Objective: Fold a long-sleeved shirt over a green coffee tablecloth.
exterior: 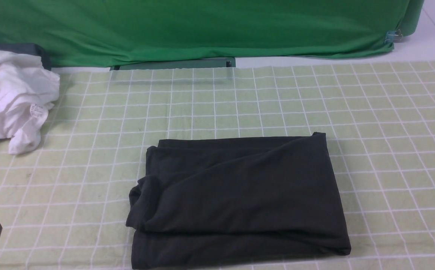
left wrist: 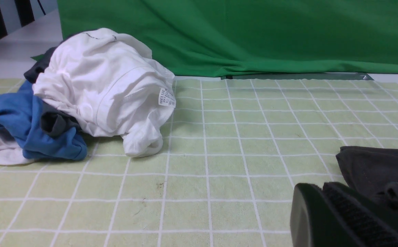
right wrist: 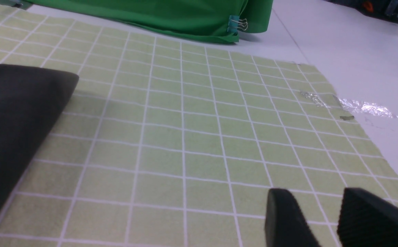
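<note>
One end effector (left wrist: 324, 187) shut, another (right wrist: 313, 192) open

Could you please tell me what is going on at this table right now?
Nothing is being handled at this moment. The dark shirt lies folded into a compact but uneven bundle on the pale green gridded tablecloth, its layers not quite lined up. The left pincer is shut, and the right pincer is open with nothing between its tips. A white garment lies heaped at the far left.
</note>
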`<act>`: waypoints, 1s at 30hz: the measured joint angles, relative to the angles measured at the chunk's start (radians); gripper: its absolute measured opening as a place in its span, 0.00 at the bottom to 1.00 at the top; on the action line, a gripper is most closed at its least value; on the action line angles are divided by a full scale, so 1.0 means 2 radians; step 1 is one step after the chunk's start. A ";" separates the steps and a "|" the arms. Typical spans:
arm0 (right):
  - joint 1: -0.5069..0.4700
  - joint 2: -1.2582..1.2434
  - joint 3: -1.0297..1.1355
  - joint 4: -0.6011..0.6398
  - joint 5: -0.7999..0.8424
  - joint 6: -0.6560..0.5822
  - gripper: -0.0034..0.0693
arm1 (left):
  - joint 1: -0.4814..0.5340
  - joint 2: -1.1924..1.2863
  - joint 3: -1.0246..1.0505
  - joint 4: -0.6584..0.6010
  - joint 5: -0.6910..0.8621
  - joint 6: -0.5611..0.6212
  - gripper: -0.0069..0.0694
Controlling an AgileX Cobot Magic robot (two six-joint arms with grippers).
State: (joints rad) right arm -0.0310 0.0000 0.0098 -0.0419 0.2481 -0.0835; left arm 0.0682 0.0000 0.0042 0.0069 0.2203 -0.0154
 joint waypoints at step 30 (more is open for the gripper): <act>0.000 0.000 0.000 0.000 0.000 0.000 0.38 | 0.000 0.000 0.000 0.000 0.001 0.008 0.14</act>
State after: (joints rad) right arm -0.0310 0.0000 0.0098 -0.0425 0.2481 -0.0844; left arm 0.0682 0.0000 0.0042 0.0069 0.2215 0.0000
